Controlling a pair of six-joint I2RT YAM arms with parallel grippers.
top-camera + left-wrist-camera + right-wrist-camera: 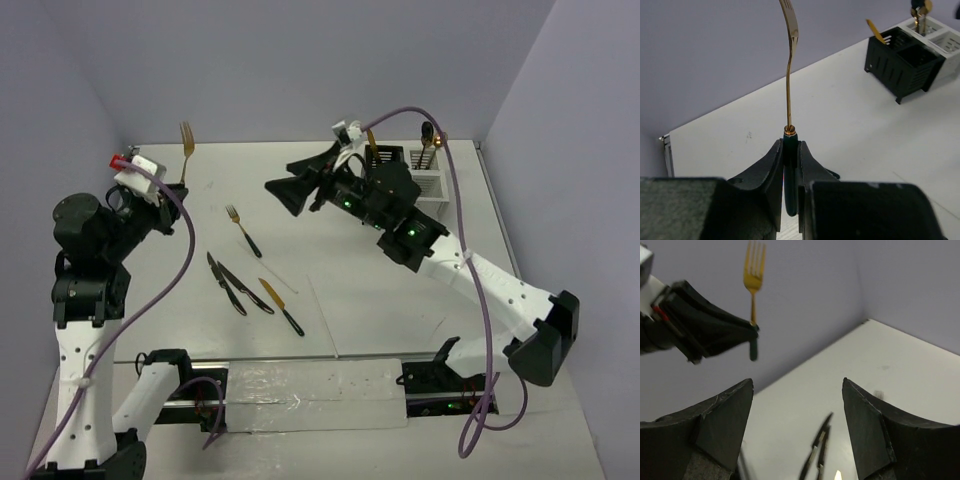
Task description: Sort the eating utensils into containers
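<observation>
Fork (788, 95) pinched upright by left jaws, right jaws open, caddies (890, 65) seen from left wrist and top

Flat white matte tabletop (310, 250): the surface is bare over most of its area, and faint straight crease lines (320, 315) cross its near half. A small dark scuff mark (748, 135) shows near the far left corner. A plain pale lavender back wall (300, 60) meets the far edge. Matching side walls stand at the left (40, 110) and right (590, 110). A glossy, wrinkled translucent sheet (310, 392) lies flat along the near edge.
</observation>
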